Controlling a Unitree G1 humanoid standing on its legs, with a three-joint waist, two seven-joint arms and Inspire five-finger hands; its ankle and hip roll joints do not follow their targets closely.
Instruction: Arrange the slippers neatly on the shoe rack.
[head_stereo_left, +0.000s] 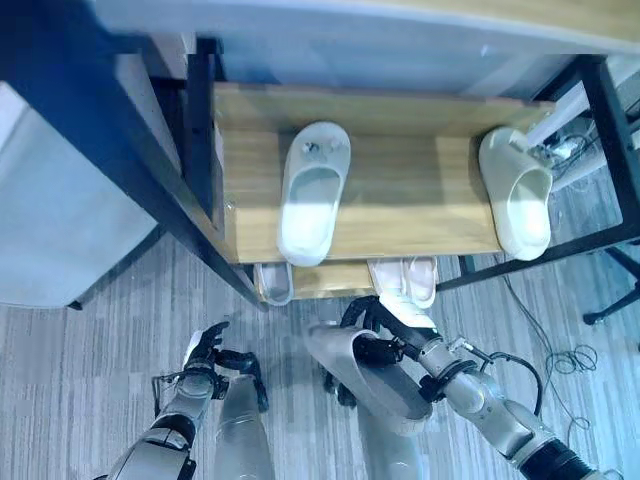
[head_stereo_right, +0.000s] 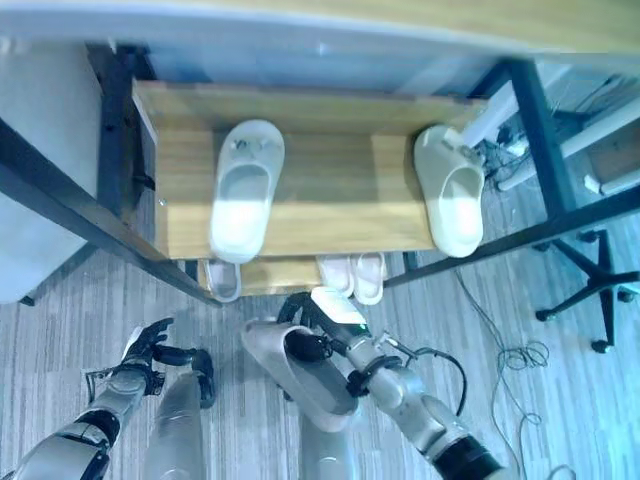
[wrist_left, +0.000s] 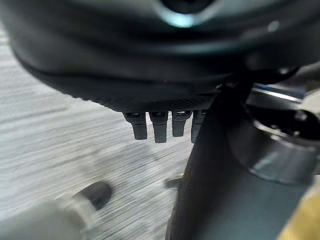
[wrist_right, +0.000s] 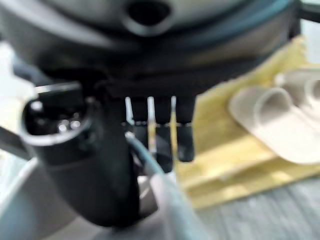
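we're mid-carry here: our right hand (head_stereo_left: 385, 335) has its fingers curled round the rim of a grey slipper (head_stereo_left: 370, 375), held low above the floor just in front of the shoe rack (head_stereo_left: 240, 200), so the grab looks done and the placing isn't. our left hand (head_stereo_left: 205, 350) hangs off to the side over the floor, fingers loosely spread, holding nothing. on the rack's top shelf there are already 2 slippers: a white slipper (head_stereo_left: 312, 190) sits left of mid-shelf with its heel overhanging the front edge, and a cream slipper (head_stereo_left: 518, 190) lies at the far right end, a bit angled. the lower shelf (head_stereo_left: 330, 280) has more pale slippers (head_stereo_left: 415, 280) poking out from under the top board, plus another one (head_stereo_left: 273, 282) further left; we can't tell how many are under there. best guess for the next move: lift the grey one up and forward onto the bare stretch of top shelf between the 2, lined up with them, without bumping the overhanging white one.
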